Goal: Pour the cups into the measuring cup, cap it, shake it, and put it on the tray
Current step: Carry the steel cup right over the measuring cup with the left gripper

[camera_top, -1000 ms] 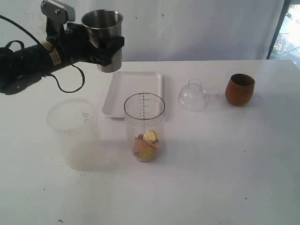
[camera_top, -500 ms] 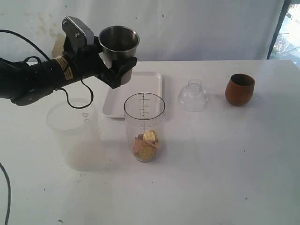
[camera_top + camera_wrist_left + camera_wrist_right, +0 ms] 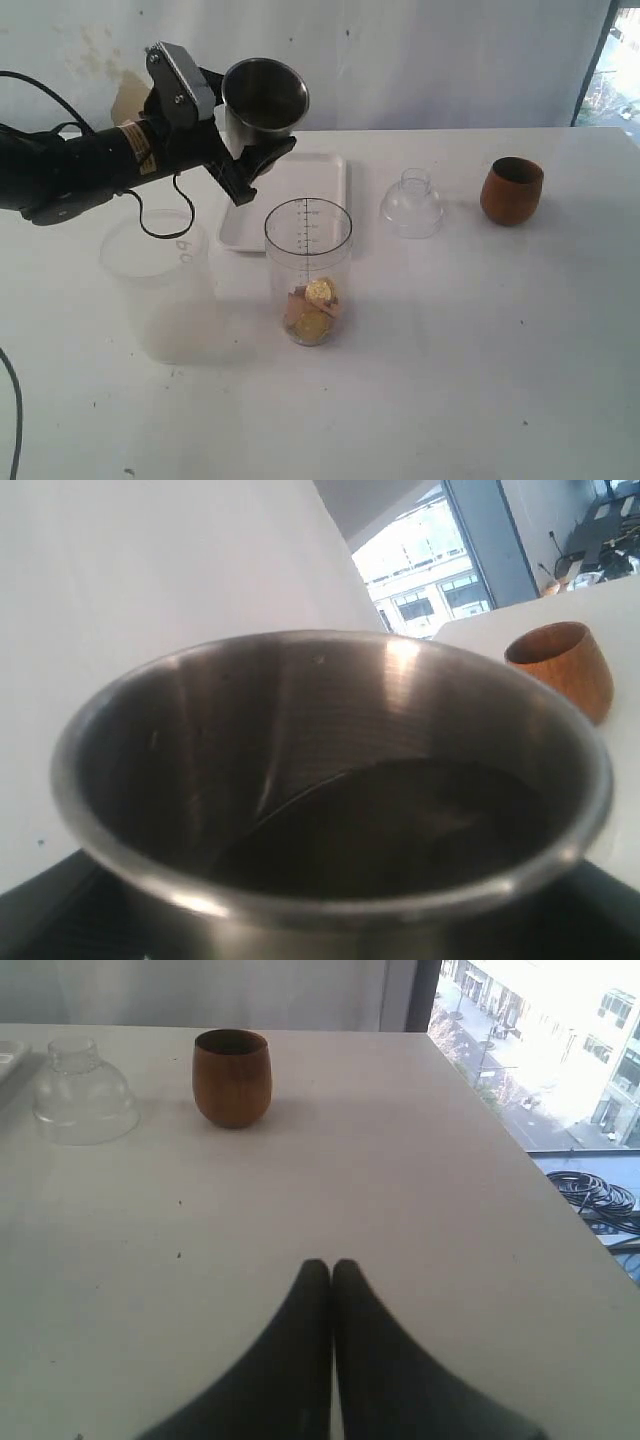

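The steel tumbler (image 3: pixel 264 95) is a short, tapered, shiny cup with a rolled rim and a dark inside; what it holds cannot be told, even in the left wrist view, where its mouth fills most of the picture. The left hand (image 3: pixel 250 125) is clamped on its sides, fingers spread wide around it, and carries it in the air, mouth up and slightly tipped, above the white tray (image 3: pixel 300 185) and up and to the left of the measuring cup (image 3: pixel 308 270). That tall clear cylinder with a black scale down its side stands upright on the surface (image 3: pixel 480 350) just in front of the tray, with a small heap of gold and brown round pieces (image 3: pixel 313 310) at its bottom. A frosted tub (image 3: pixel 158 285) stands to its left, below the arm. The clear dome cap (image 3: pixel 411 205) rests right of the tray, and the brown wooden cup (image 3: pixel 511 190) stands upright further right, well apart from both hands. The right hand (image 3: pixel 331 1290) hangs low over the bare surface with its fingers pressed together, holding nothing
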Controlling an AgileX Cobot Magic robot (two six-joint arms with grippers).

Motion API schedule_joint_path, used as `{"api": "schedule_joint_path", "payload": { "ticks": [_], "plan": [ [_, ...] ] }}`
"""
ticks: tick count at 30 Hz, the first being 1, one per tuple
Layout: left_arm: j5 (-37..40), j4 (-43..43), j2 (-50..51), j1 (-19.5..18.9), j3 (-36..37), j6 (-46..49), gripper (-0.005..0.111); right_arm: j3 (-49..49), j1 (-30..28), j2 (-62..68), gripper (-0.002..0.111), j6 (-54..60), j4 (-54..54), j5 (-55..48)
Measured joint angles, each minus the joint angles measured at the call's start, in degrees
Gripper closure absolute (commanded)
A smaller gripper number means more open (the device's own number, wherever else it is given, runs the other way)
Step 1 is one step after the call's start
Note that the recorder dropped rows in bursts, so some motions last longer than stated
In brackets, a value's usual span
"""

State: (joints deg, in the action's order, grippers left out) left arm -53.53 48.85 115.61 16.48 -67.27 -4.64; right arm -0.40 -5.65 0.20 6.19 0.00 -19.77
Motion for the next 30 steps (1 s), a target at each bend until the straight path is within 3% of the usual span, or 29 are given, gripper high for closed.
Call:
{"api": "schedule_joint_path", "payload": {
  "ticks": [7, 30],
  "plan": [
    [-7.4, 0.1, 0.0, 0.0, 0.0, 4.6, 0.107, 0.0, 0.0, 0.0, 0.108, 0.0, 0.0, 0.0],
    [-4.3, 2.8, 0.0, 0.0, 0.0, 11.2, 0.107, 0.0, 0.0, 0.0, 0.108, 0.0, 0.0, 0.0]
  ]
}}
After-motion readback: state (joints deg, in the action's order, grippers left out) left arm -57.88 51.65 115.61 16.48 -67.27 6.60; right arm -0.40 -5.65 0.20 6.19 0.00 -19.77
